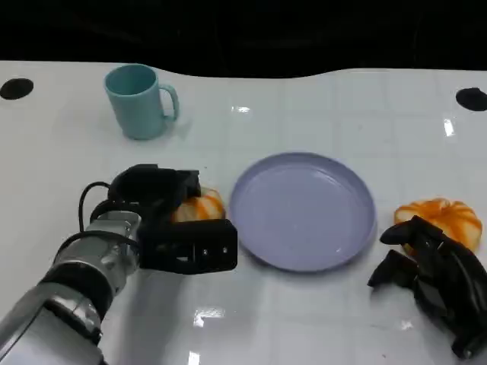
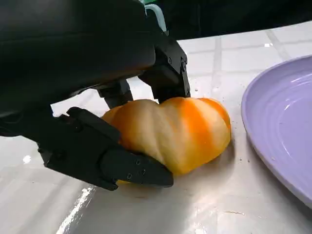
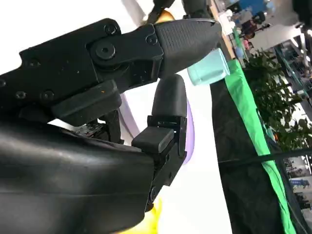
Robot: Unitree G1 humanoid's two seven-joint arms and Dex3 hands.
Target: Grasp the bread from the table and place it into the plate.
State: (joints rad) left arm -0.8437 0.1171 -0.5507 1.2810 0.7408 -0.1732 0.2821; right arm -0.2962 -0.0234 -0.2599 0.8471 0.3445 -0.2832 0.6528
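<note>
Bread [image 2: 175, 134] gripped by left robot hand [image 2: 117, 146], seen clearly at wrist; right robot hand [image 1: 434, 277] open.

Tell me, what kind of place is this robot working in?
Probably an indoor demo or test space, not a home kitchen: a glossy white table set with a lavender plate, a teal mug and bread, with green cloth and potted plants beside it.

We find no readable text, label, brand, number or sign anywhere in these views. The surfaces we see carry no legible markings.
</note>
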